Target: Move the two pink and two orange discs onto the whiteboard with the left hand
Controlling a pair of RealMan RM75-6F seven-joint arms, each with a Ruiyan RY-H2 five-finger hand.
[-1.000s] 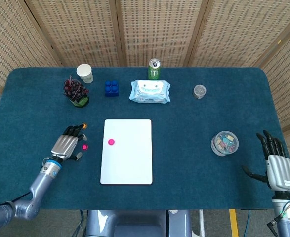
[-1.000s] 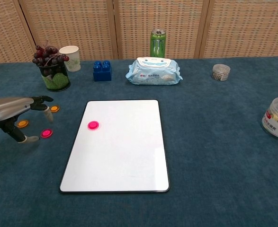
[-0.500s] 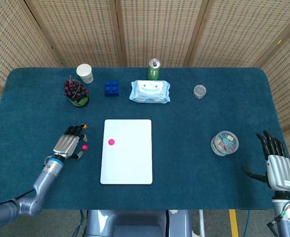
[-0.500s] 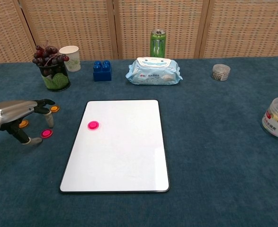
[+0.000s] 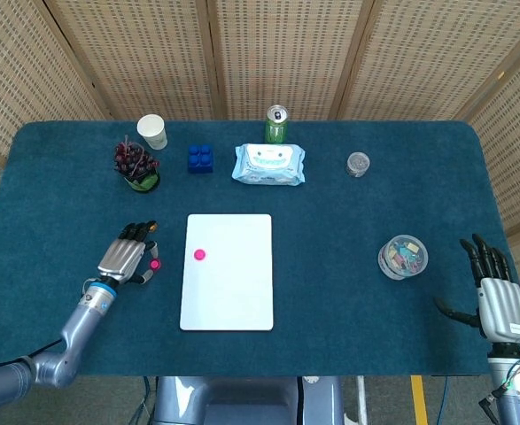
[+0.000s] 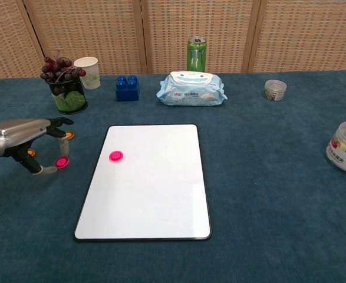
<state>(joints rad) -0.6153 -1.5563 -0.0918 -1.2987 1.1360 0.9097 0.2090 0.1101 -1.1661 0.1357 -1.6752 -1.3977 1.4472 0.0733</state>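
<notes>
The whiteboard (image 5: pixel 228 288) (image 6: pixel 149 194) lies flat mid-table with one pink disc (image 5: pixel 199 254) (image 6: pixel 116 156) on its upper left. Just left of the board, my left hand (image 5: pixel 127 258) (image 6: pixel 20 134) pinches the second pink disc (image 5: pixel 154 264) (image 6: pixel 61 162) between thumb and a finger, low over the cloth. One orange disc (image 6: pixel 70 135) peeks out beside the fingertips. The other orange disc (image 6: pixel 30 154) lies mostly hidden under the hand. My right hand (image 5: pixel 494 288) rests at the table's right front edge, fingers spread and empty.
Along the back stand a cup of grapes (image 5: pixel 136 165), a paper cup (image 5: pixel 152 131), a blue block (image 5: pixel 200 158), a wipes pack (image 5: pixel 269 164) and a green can (image 5: pixel 276 124). A small jar (image 5: pixel 358 164) and a clear tub (image 5: pixel 403 256) sit on the right.
My left hand has slid a little toward the whiteboard and its thumb and finger have closed on the pink disc, which shifted slightly right. The right hand has not moved.
</notes>
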